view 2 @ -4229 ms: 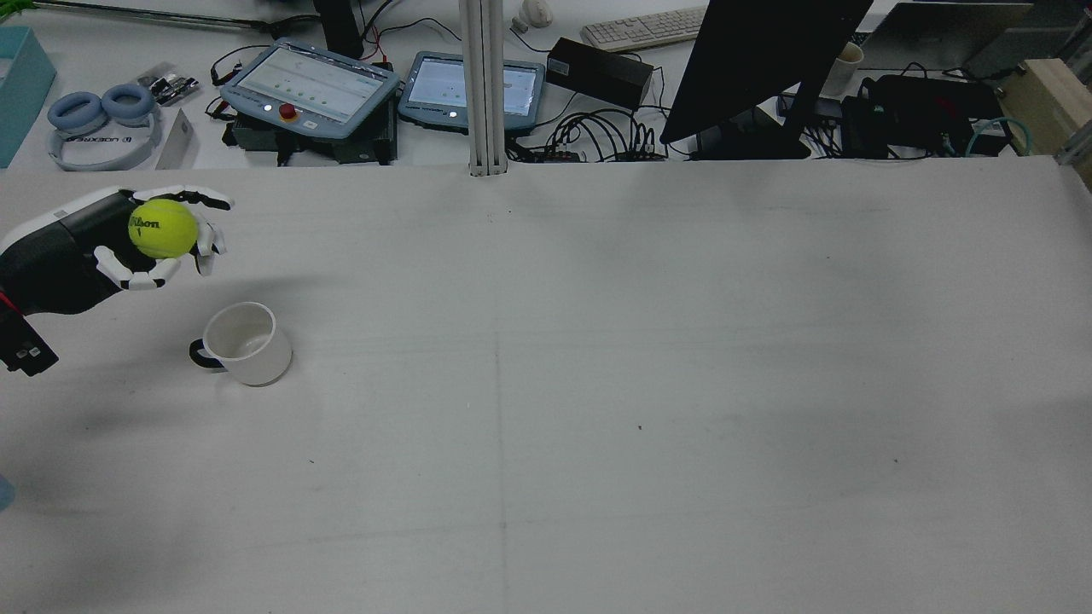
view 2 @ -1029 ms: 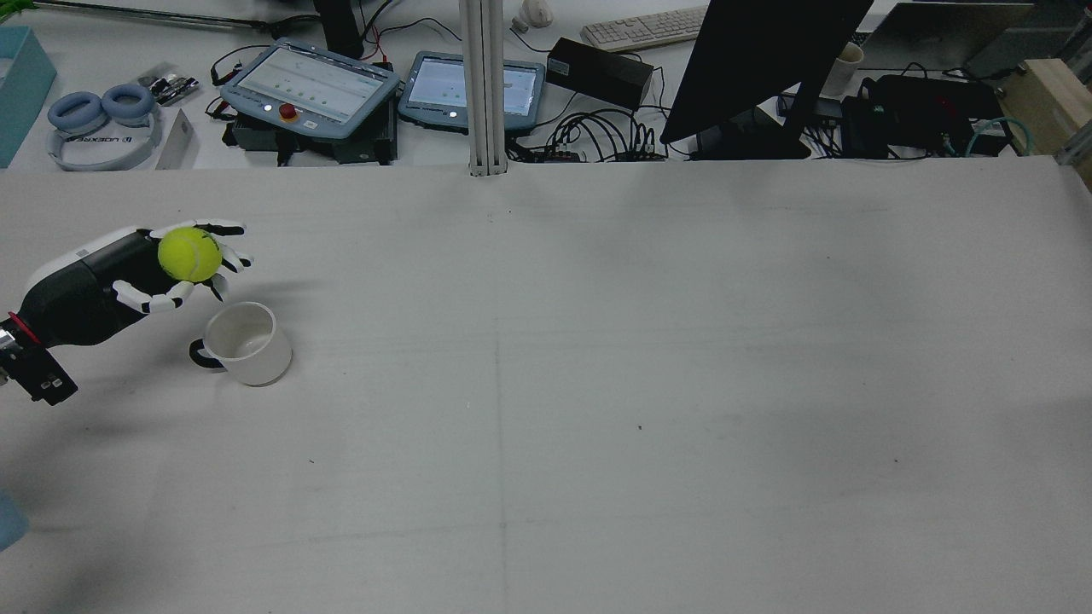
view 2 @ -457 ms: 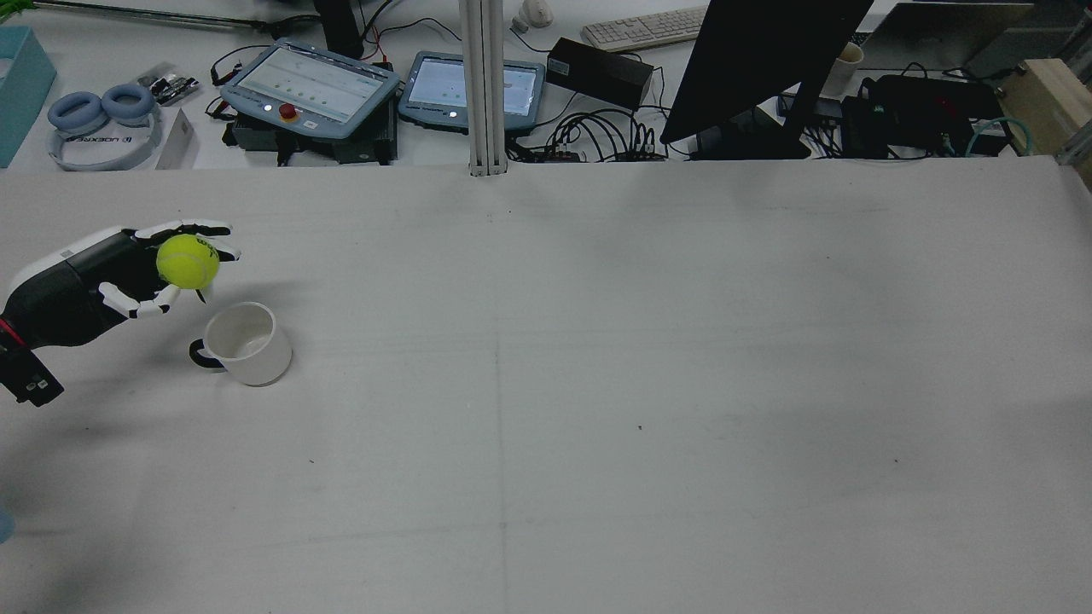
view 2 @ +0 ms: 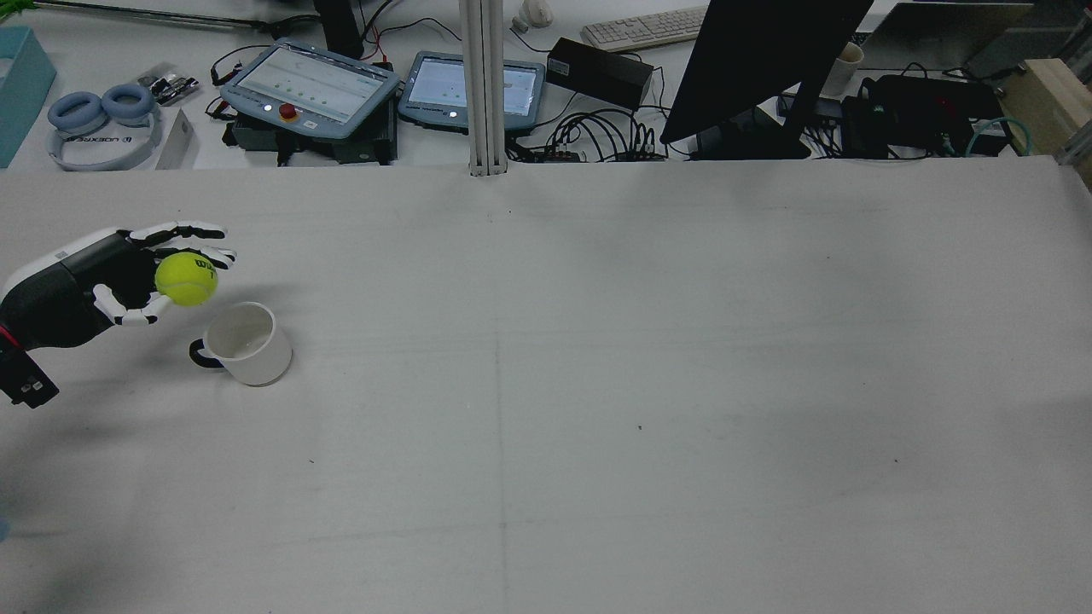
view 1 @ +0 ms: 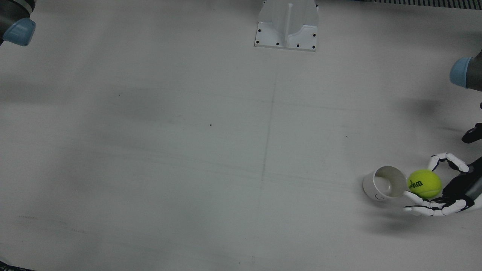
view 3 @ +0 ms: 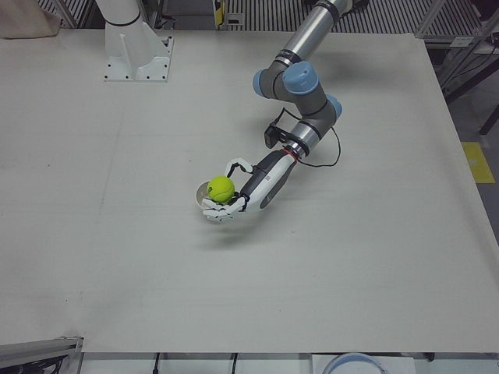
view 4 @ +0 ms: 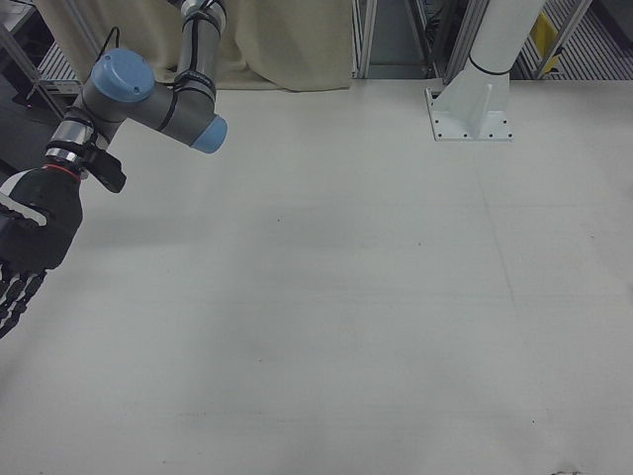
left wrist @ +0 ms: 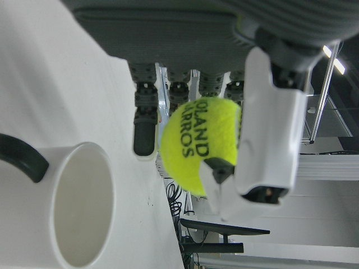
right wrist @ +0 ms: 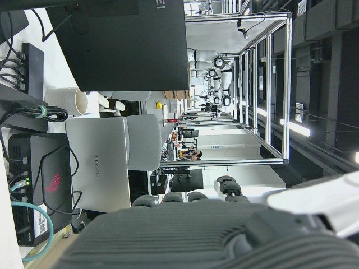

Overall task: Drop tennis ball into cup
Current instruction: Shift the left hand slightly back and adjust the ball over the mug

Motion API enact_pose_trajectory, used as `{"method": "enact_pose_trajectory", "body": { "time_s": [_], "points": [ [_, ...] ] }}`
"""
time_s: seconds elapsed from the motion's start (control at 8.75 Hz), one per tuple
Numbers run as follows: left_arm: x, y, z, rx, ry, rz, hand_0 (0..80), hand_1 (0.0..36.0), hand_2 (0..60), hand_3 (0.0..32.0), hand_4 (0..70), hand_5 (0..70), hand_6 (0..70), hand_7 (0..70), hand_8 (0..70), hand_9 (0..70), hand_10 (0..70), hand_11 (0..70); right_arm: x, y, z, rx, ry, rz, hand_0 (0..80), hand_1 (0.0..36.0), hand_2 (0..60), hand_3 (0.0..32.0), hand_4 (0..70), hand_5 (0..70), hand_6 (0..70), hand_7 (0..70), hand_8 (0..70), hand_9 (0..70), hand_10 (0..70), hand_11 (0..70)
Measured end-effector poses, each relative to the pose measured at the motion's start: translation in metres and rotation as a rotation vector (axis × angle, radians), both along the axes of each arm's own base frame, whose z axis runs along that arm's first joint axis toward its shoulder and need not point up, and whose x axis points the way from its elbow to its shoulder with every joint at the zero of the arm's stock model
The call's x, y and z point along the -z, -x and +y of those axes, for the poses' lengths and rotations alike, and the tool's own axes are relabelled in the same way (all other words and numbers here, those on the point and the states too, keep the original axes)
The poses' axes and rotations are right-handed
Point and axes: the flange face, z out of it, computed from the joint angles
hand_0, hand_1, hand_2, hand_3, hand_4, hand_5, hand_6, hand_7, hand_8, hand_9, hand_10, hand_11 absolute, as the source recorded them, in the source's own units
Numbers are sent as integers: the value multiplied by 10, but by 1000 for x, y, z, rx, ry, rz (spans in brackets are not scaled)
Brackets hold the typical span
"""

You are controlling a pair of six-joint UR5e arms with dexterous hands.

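The yellow tennis ball rests loosely in my left hand, between the thumb and spread, nearly straight fingers. It hangs above the table just beside the rim of the upright white cup, which has a black handle. From the front, the ball overlaps the edge of the cup. In the left hand view the ball sits against the thumb, with the cup mouth below it. My right hand hangs at the table's far side, fingers extended and holding nothing.
Beyond the table's far edge stand two tablets, headphones, a dark monitor and cables. A metal post rises at the edge's middle. A white pedestal is bolted near the robot's side.
Over the last four seconds the left hand carried the ball down toward the cup. In the last half second the ball sank lower in the hand while the hand hardly moved.
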Motion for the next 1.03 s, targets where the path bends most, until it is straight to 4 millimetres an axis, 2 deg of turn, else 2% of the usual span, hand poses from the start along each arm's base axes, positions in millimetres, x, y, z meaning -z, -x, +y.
{"method": "enact_pose_trajectory", "body": {
  "time_s": [0.11,0.23,0.34,0.46,0.57,0.69,0.8,0.91,1.03],
  "points": [
    [0,0,0,0,0,-1,775,360,600,0,208,222,429,268,226,230,315,486,0,0,0,0,0,0,0,0,0,0,0,0,0,0,0,0,0,0],
    [-1,-1,1,-1,-1,-6,757,360,600,0,202,214,389,282,219,235,318,489,0,0,0,0,1,0,0,0,0,0,0,0,0,0,0,0,0,0],
    [-2,-1,1,0,-1,-12,720,360,600,0,187,217,417,304,229,245,322,493,0,0,0,0,1,0,0,0,0,0,0,0,0,0,0,0,0,0],
    [-2,-1,1,1,-3,-14,732,360,600,0,190,202,331,312,210,245,323,495,0,0,0,0,0,0,0,0,0,0,0,0,0,0,0,0,0,0],
    [0,-1,1,2,-6,-15,775,360,600,0,209,226,451,263,229,228,319,491,0,0,0,0,0,0,0,0,0,0,0,0,0,0,0,0,0,0],
    [0,0,1,3,-8,-17,777,360,600,0,222,225,446,244,226,221,319,490,0,0,0,0,0,0,0,0,0,0,0,0,0,0,0,0,0,0],
    [-1,0,1,4,-8,-19,775,360,600,0,228,232,487,230,233,218,319,490,0,0,0,0,0,0,0,0,0,0,0,0,0,0,0,0,0,0],
    [-1,0,1,4,-7,-20,738,360,600,0,195,222,435,282,229,236,322,495,0,0,0,0,0,0,0,0,0,0,0,0,0,0,0,0,0,0],
    [-2,0,1,5,-6,-20,696,360,600,0,174,232,502,302,243,241,324,497,0,0,0,0,1,0,0,0,0,0,0,0,0,0,0,0,0,0]
  ]
}}
